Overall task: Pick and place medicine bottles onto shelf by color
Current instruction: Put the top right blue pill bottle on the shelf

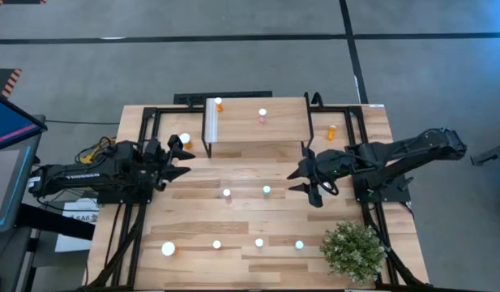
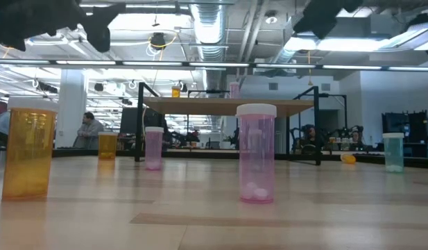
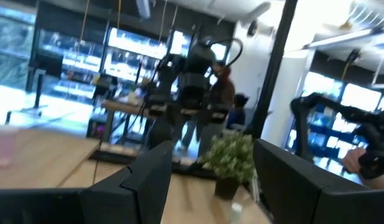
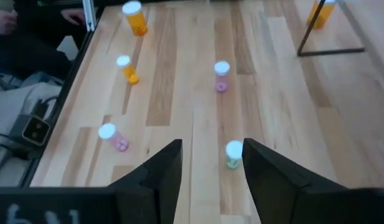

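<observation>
Left gripper (image 1: 187,161): seen at the table's left side, just left of the shelf's near-left corner; its fingers (image 3: 139,180) stand apart with nothing between them, well above the tabletop.
Large orange bottle by left gripper (image 1: 185,139): standing upright on the table just beyond the left gripper's tips, beside the shelf's left legs — not touched.
Large orange bottle at near left (image 1: 168,250): upright near the table's near edge, well apart from both grippers.
Shelf (image 1: 278,134): set at the far middle of the table, with a white ribbed strip (image 1: 211,120) at its left end; an orange bottle (image 1: 219,104) stands at its far left and a pink bottle (image 1: 262,117) near its middle.
Middle bottles: a pink bottle (image 1: 227,195) and a teal-green bottle (image 1: 267,191) stand upright between the two grippers.
Near row: three small bottles (image 1: 258,242) stand in a line along the near edge.
Right gripper (image 1: 301,180): held right of centre, fingers (image 4: 159,174) apart and empty — the teal-green bottle is seen just ahead of the gap, untouched.
Fallen orange bottle (image 1: 331,131): lying on its side by the shelf's right legs.
Potted plant (image 1: 353,250): at the near right corner.
</observation>
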{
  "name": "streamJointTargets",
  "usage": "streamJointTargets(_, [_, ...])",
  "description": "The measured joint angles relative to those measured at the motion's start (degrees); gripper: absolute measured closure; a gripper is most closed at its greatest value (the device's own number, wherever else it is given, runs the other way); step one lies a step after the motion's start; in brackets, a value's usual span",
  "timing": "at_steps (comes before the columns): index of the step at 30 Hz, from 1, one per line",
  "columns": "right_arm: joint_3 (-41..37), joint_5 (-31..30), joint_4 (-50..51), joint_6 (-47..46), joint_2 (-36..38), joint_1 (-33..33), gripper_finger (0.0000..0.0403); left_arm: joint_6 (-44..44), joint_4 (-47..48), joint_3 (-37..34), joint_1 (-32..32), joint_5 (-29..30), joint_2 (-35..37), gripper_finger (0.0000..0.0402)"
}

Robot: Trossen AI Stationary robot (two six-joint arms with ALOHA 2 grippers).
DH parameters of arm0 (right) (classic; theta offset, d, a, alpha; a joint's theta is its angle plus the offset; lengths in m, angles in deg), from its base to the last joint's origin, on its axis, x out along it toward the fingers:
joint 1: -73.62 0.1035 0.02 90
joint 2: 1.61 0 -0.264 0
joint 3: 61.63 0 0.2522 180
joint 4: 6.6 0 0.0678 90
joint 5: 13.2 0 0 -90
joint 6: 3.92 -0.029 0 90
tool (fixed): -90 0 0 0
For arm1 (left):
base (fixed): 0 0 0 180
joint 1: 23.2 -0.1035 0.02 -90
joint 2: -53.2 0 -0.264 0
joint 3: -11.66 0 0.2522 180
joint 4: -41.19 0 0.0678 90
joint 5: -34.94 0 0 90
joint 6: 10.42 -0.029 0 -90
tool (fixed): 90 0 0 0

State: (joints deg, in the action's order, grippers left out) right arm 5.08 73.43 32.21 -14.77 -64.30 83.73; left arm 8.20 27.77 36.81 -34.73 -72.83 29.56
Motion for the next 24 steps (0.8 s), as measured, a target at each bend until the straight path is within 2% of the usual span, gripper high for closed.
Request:
streamJointTargets(8, [-11.78,-0.42,-8.55,-4.96,3.95,-0.3,0.0219,-0.77,8.52,-0.02,-0.01,1.81,0.0,0.0187])
streamJointTargets(15, [-17.93,-1.36,-6.67,-11.19,9.5,2.36,0.0222,0.45,12.87,-0.05,0.0,3.51,-1.55,0.0187])
streamJointTargets(20, [-17.99,-5.51,4.09,-18.02,12.65,2.93,0.0225,0.05,14.94,-0.08,0.0,6.92,-5.13,0.0187])
streamJointTargets(24, [-17.35,-5.82,13.01,-22.78,13.06,2.13,0.0225,0.03,14.76,-0.12,-0.03,9.23,-8.75,0.0187])
